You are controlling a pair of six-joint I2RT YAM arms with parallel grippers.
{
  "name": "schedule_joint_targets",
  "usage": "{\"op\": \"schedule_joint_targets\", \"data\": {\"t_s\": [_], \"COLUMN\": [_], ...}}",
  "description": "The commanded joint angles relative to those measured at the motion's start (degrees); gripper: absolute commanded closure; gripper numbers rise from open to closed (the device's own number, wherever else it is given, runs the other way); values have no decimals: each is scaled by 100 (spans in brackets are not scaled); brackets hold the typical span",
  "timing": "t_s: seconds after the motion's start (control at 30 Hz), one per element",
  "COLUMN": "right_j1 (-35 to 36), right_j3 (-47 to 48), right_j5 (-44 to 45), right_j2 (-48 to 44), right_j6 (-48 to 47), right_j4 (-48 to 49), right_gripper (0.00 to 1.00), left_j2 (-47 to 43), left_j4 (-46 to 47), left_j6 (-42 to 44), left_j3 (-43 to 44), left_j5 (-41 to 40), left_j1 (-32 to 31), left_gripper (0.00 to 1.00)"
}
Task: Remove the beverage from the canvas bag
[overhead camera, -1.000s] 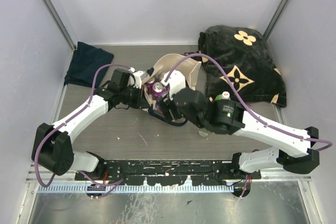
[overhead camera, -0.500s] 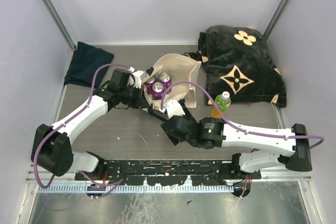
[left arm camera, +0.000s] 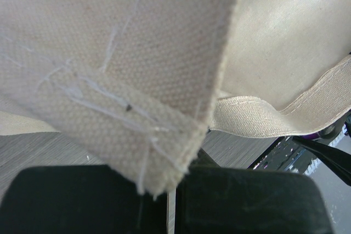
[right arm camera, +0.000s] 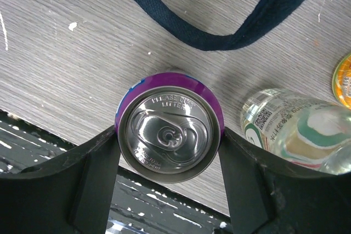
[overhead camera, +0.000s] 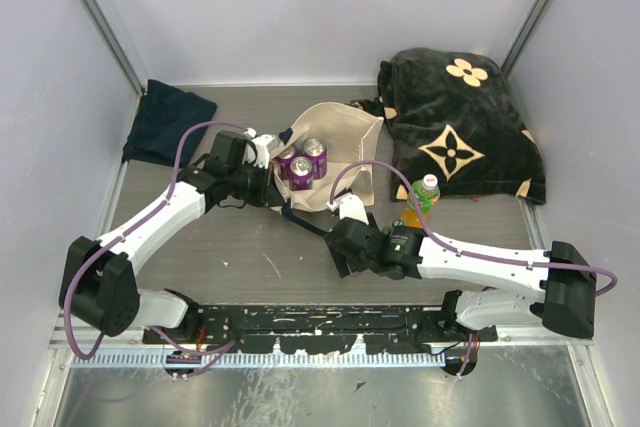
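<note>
The cream canvas bag (overhead camera: 345, 137) lies open mid-table, with three purple cans (overhead camera: 302, 161) standing inside. My left gripper (overhead camera: 264, 161) is shut on the bag's left rim; in the left wrist view the canvas edge (left arm camera: 137, 108) is pinched between the black fingers of this gripper (left arm camera: 171, 201). My right gripper (overhead camera: 343, 252) is in front of the bag, near the table's front edge. In the right wrist view this gripper (right arm camera: 170, 143) is shut on a purple can (right arm camera: 170, 127), silver top up, over the table. The can is hidden under the wrist in the top view.
A bottle of orange drink stands right of my right gripper, and a clear green-label bottle shows in the right wrist view (right arm camera: 296, 132), beside an orange disc (right arm camera: 344, 80). The bag's navy handle (right arm camera: 219, 34) lies on the table. A black flowered bag (overhead camera: 460, 132) is back right, a navy cloth (overhead camera: 165, 122) back left.
My right arm has drawn back out of the bag toward the near edge with a purple can in its grip, uncovering the three cans left inside. The left arm has stayed put.
</note>
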Motion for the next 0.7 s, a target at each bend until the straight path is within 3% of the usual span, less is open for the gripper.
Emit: {"op": "schedule_joint_targets", "data": {"t_s": [0.0, 0.03, 0.1, 0.17, 0.2, 0.37, 0.57, 0.67], "right_j1": [-35, -36, -36, -37, -36, -36, -36, -43], "right_j3": [29, 26, 37, 94, 120, 484, 1886, 2721], "right_j5": [63, 57, 46, 113, 170, 462, 622, 618], "right_j2": [-130, -77, -9, 18, 16, -74, -26, 233], "right_j6": [194, 204, 220, 256, 251, 89, -662, -1074], "right_j4": [725, 728, 709, 633, 591, 308, 65, 10], "right_gripper": [94, 80, 35, 4, 0, 0, 0, 9], "left_j2": [6, 4, -2, -14, -18, -31, -81, -134], "left_j4": [-509, -506, -507, -505, -511, -487, -428, -385], "left_j6": [82, 84, 74, 77, 84, 91, 61, 23], "left_j3": [-81, -82, -81, -85, -87, -112, -165, -203], "left_j5": [-372, -373, -371, -363, -363, -353, -322, -283], "left_j1": [22, 24, 26, 27, 27, 24, 22, 27], "left_gripper": [99, 99, 99, 99, 99, 99, 99, 99]}}
